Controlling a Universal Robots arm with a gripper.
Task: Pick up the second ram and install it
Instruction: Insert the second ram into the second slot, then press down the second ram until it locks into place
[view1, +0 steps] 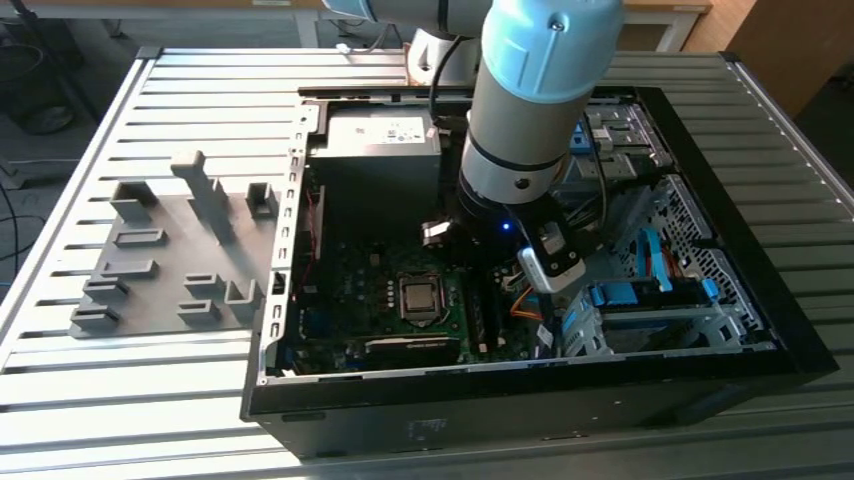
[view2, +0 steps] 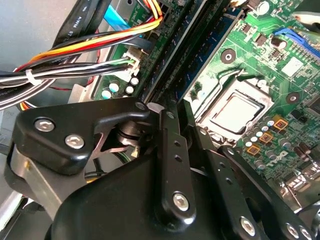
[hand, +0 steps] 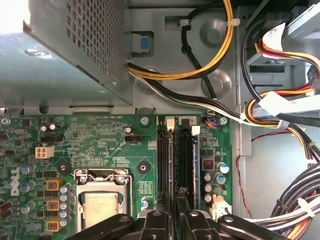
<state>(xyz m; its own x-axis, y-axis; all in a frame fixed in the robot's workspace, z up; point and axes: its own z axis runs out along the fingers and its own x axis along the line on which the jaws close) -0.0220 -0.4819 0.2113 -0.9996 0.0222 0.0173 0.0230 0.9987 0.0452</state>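
My gripper (view2: 169, 106) is down inside the open computer case (view1: 747, 330), over the memory slots beside the processor socket (hand: 102, 207). Its fingers stand close together on the top edge of the second ram (view2: 210, 47), a thin blue-teal stick seated upright in a slot (hand: 169, 165). In the first wrist view the gripper (hand: 175, 212) sits about midway along that stick. Another stick (hand: 196, 165) stands in a slot further from the socket. In the exterior view the arm's wrist (view1: 514, 215) hides the fingertips.
The grey power supply (view1: 374, 150) fills the case's far corner. Bundled cables (hand: 280, 125) run close beside the slots. Blue drive brackets (view1: 634, 295) sit at the exterior view's right. A grey holder block (view1: 174, 250) stands on the slatted table at the exterior view's left.
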